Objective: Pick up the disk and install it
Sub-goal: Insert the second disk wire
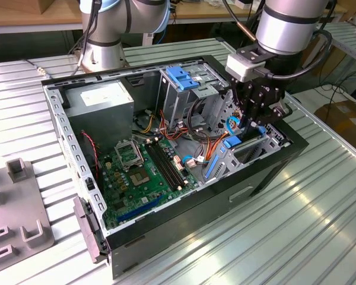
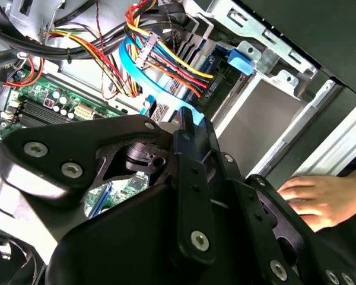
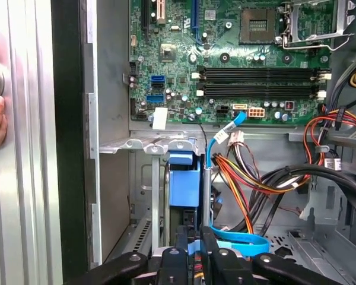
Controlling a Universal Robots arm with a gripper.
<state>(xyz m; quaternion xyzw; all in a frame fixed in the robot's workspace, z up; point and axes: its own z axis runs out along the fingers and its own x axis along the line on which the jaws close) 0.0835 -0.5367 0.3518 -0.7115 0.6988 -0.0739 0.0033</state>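
Blue-framed, the disk (image 3: 184, 183) stands on edge in a bay of the computer case (image 1: 267, 178), right of centre in the exterior view. Its long axis runs straight ahead from the gripper (image 3: 194, 237), whose narrowed fingers appear to pinch its near end.

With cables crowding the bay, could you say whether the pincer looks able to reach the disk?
Likely yes: the pincer is right at the blue-framed disk, and the cable bundle lies beside it, not across.
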